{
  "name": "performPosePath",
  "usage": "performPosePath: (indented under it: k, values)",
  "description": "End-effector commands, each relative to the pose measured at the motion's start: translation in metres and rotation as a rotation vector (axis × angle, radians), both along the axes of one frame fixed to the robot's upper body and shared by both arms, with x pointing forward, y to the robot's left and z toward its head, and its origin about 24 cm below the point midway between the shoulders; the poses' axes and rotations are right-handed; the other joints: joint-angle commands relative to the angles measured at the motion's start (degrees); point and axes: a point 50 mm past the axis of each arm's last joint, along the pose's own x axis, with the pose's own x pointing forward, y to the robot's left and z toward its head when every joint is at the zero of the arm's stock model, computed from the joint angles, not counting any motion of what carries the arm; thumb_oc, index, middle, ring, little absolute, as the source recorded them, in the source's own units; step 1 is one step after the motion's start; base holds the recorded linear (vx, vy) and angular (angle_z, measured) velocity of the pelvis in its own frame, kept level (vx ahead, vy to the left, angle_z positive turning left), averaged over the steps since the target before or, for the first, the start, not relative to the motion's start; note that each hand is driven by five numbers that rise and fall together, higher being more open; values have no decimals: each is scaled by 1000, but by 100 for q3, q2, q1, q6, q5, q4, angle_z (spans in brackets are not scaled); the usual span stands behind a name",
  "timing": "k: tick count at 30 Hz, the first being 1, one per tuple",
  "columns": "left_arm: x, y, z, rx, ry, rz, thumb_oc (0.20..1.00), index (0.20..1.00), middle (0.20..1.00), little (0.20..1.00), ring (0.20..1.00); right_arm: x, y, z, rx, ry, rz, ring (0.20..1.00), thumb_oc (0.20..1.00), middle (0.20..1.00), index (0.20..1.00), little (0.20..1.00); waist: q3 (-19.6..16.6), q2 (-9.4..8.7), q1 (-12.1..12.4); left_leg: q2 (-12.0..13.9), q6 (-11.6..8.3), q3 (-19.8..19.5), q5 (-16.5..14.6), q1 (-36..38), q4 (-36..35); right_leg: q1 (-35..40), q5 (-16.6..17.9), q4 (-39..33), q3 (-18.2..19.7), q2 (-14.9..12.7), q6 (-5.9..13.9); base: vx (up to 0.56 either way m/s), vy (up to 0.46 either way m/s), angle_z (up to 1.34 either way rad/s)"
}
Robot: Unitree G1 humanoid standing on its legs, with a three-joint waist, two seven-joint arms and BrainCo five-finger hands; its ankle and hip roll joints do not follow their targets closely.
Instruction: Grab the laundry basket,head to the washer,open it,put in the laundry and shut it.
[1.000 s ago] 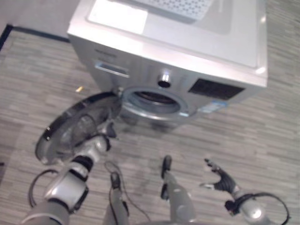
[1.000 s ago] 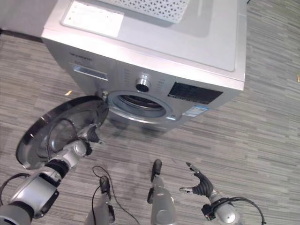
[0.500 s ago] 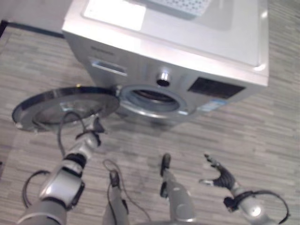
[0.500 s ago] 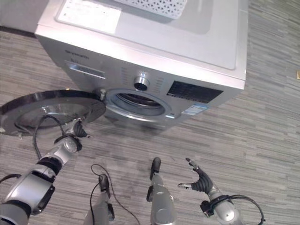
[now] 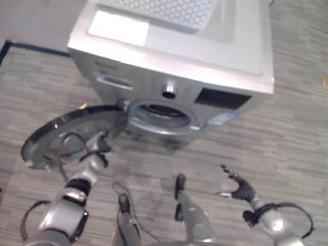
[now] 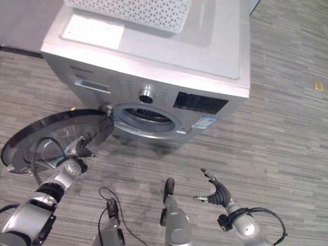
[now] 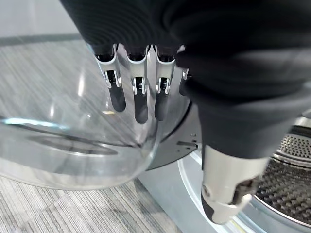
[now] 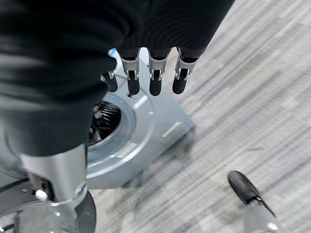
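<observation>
The silver washer (image 6: pixel 215 48) stands ahead with a white perforated laundry basket (image 6: pixel 133 10) on its top. Its round door (image 6: pixel 46 138) is swung wide open to the left, baring the drum opening (image 6: pixel 146 117). My left hand (image 6: pixel 81 149) is at the door's inner side, near its right rim. In the left wrist view its straight fingers (image 7: pixel 141 97) hang just over the door's glass bowl (image 7: pixel 73 145), with the drum (image 7: pixel 286 179) beyond. My right hand (image 6: pixel 218 193) hovers well above the floor in front of the washer, fingers spread and holding nothing. Its fingers (image 8: pixel 155 80) point toward the washer's opening (image 8: pixel 104 121).
The washer's knob (image 6: pixel 147 94) and dark display panel (image 6: pixel 200 102) sit above the opening. Grey striped floor (image 6: pixel 287 143) spreads to the right of the washer. A small yellow scrap (image 6: pixel 319 85) lies far right. A dark floor strip (image 5: pixel 31 47) runs along the left.
The door has swung wider open to the left with my left hand at it. The whole view has shifted, showing more of the basket. My right hand has barely moved.
</observation>
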Motion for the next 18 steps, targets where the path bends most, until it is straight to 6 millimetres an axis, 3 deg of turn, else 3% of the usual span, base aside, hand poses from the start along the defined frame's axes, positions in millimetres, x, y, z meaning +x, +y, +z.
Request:
performPosePath:
  k: [1,4,9,14,18]
  values:
    - [-6,33,12,30,-55,100,1000,1000,1000,1000,1000,-3,-2,4,25,-25,-23,1000,1000,1000,1000,1000,-337,9,205,46,302,311,-290,-39,70,649,-1155,264,124,-121,362,-24,2,-9]
    - [-9,34,9,11,-56,114,1000,1000,1000,1000,1000,-4,-2,3,30,-21,-25,1000,1000,1000,1000,1000,-407,26,208,60,274,277,-423,67,70,740,-1257,263,181,-96,398,52,8,-9]
    - [-13,31,4,-61,-81,145,1000,1000,1000,1000,1000,-1,-1,1,37,-16,-35,1000,1000,1000,1000,1000,-498,35,232,10,335,305,-378,142,70,819,-1191,251,132,-126,362,11,26,0]
    - [-23,28,-1,-156,-130,171,1000,1000,1000,1000,1000,3,5,-5,84,-3,-52,1000,1000,1000,1000,1000,-543,-36,332,-60,419,316,-485,415,91,1033,-1207,254,217,-137,371,77,54,-6]
    - [-33,18,16,-184,-280,100,1000,1000,1000,1000,1000,10,12,-9,141,-6,-80,1000,1000,1000,1000,1000,-505,-140,517,-153,553,220,-792,382,600,1231,-1170,276,254,-216,385,42,66,-10]
